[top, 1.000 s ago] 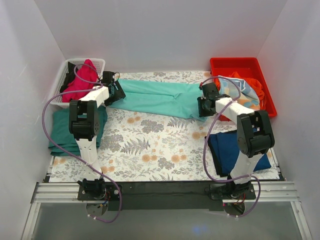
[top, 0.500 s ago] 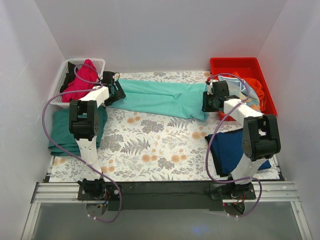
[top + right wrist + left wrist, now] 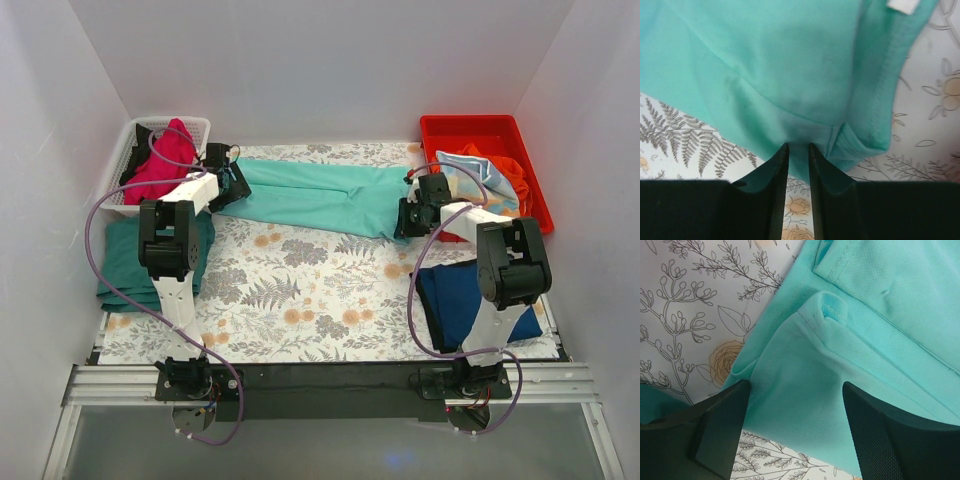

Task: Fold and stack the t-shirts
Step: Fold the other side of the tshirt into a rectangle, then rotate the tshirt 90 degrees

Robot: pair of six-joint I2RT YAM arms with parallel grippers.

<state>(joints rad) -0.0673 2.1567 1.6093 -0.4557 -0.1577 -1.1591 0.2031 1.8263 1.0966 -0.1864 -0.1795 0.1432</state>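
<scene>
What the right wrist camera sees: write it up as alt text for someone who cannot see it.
The right gripper, its black fingers nearly closed, pinches the near edge of the mint-green garment, which fills most of the frame. The floral table cover shows beneath at lower left and right; a white label sits at the garment's top right.
</scene>
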